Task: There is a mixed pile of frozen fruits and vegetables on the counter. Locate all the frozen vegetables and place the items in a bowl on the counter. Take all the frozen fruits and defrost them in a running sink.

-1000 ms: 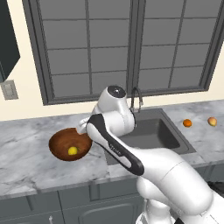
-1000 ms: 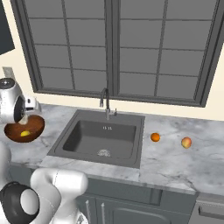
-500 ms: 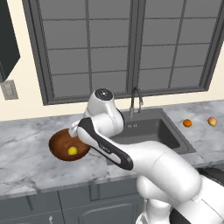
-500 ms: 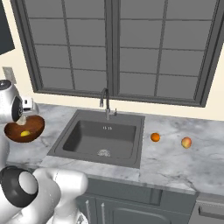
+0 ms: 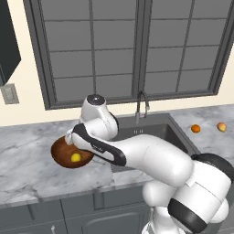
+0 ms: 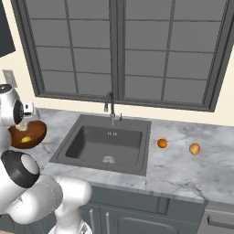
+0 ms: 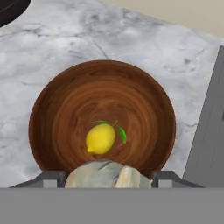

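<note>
Hand view looks straight down into the wide, glossy brown wooden bowl (image 7: 102, 127), where the small round yellow piece with green leaves (image 7: 101, 138) already lies near the middle. Between the two dark fingertips at the bottom edge sits the pale whitish lumpy piece (image 7: 105, 175), so the gripper (image 7: 105, 178) is clenched on it, poised over the bowl's near rim.

To do this step well, I would carry the lump a little further toward the bowl's centre before letting go (a drop at the rim could bounce out onto the grey-and-white veined marble counter (image 7: 52, 48)), and release low and gently.

From the left base view the arm covers the hand and part of the bowl (image 5: 61, 153); the lump cannot be made out there. How high the hand hangs above the bowl is hard to judge. The small orange ball (image 6: 162, 143) and the orange-red peach-like ball (image 6: 194, 148) wait right of the dark grey rectangular sink (image 6: 103, 144); whether water runs I cannot tell.
</note>
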### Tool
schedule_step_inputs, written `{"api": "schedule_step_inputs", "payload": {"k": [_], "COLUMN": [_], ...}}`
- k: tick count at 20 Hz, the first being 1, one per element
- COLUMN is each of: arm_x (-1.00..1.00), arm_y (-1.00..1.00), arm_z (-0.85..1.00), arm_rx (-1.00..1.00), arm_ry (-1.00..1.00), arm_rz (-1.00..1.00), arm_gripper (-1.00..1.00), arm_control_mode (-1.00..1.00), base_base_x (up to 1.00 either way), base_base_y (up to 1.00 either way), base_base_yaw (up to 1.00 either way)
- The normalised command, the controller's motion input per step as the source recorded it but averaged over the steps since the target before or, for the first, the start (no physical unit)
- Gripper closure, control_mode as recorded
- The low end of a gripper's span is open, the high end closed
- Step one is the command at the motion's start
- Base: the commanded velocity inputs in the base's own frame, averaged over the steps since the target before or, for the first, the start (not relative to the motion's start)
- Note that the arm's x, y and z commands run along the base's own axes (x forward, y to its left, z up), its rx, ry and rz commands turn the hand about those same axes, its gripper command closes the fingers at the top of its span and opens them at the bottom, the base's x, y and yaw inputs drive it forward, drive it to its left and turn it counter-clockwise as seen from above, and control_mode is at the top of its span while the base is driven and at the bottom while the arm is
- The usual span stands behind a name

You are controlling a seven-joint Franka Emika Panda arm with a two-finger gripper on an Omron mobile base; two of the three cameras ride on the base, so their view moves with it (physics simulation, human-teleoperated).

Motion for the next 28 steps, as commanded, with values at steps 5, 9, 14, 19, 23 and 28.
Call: {"api": "schedule_step_inputs", "payload": {"k": [5, 9, 14, 19, 23, 28], "arm_x": [0.18, 0.13, 0.15, 0.13, 0.11, 0.13], "arm_y": [0.10, 0.10, 0.12, 0.12, 0.12, 0.13], "arm_z": [-0.24, -0.26, -0.23, -0.22, -0.23, -0.25], "arm_rx": [-0.04, -0.02, -0.01, -0.01, -0.02, -0.02], "arm_ry": [0.05, 0.03, 0.03, 0.04, 0.04, 0.05], "arm_rz": [0.00, 0.00, 0.00, 0.00, 0.00, 0.00], "arm_gripper": [1.00, 1.00, 1.00, 1.00, 1.00, 1.00], "arm_control_mode": [-1.00, -1.00, -1.00, -1.00, -1.00, -1.00], "base_base_x": [0.00, 0.00, 0.00, 0.00, 0.00, 0.00], "base_base_y": [0.00, 0.00, 0.00, 0.00, 0.00, 0.00], "base_base_yaw": [0.00, 0.00, 0.00, 0.00, 0.00, 0.00]}}
